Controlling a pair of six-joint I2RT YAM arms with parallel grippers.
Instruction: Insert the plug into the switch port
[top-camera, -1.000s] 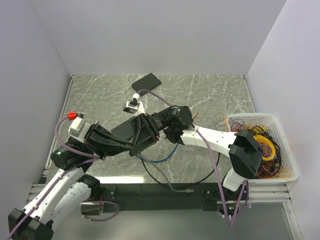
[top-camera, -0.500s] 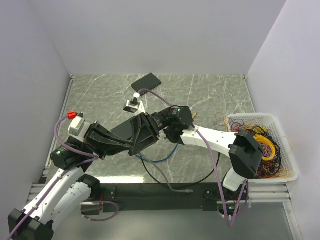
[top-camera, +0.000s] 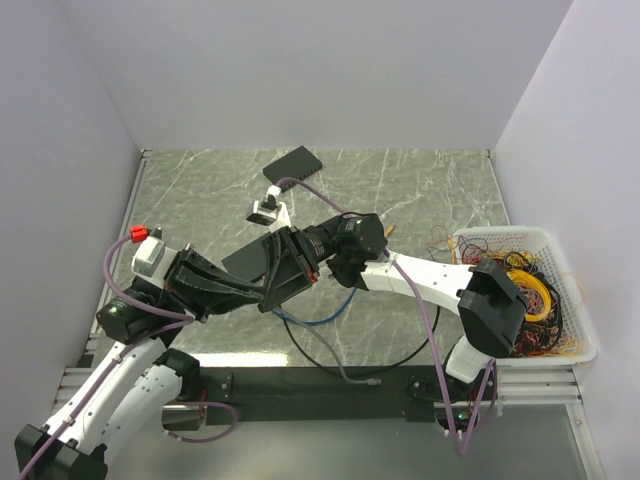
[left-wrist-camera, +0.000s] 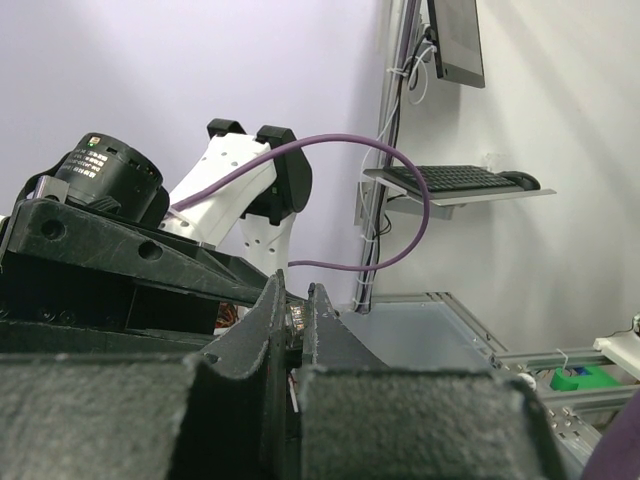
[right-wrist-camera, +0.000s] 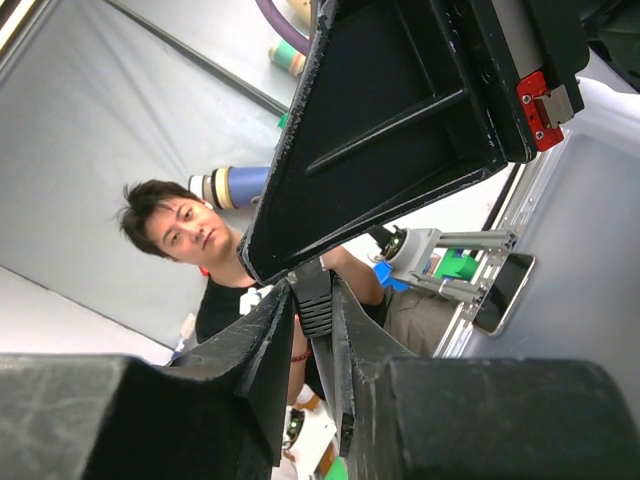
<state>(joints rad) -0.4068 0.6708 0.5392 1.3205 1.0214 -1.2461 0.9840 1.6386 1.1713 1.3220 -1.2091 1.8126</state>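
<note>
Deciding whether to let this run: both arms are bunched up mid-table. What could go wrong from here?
1. The right gripper is partly open at a black ribbed piece close beside the left gripper; the two could collide.
2. Neither the plug nor the switch port shows clearly in any view, so alignment can't be confirmed.
3. The blue cable and black cable lie loose under the arms and could snag.

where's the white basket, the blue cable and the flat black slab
white basket (top-camera: 500, 232): top view, far rim
blue cable (top-camera: 318, 322): top view, middle of its curve
flat black slab (top-camera: 297, 163): top view, centre of its top face
</note>
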